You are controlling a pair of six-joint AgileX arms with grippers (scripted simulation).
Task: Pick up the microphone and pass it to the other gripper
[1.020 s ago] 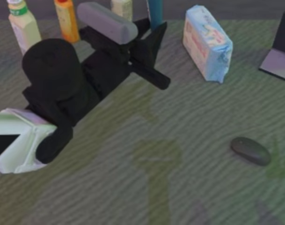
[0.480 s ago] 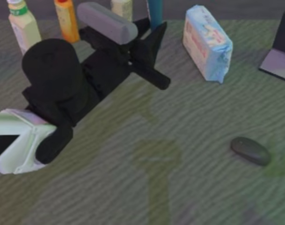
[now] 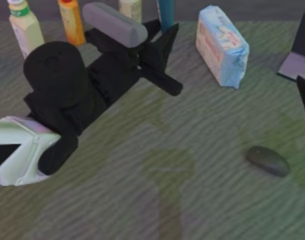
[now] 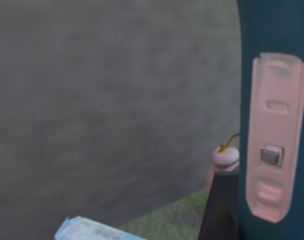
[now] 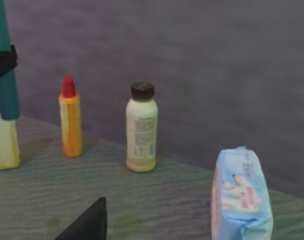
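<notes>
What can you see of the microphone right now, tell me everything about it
The microphone shows a slim dark-teal handle with a pale, pinkish-white switch strip carrying a small grey slider. It stands roughly upright, raised at the far edge of the table, held in the left end effector, whose dark finger presses its lower handle. Only the handle shows in the top view; its head is out of frame everywhere.
</notes>
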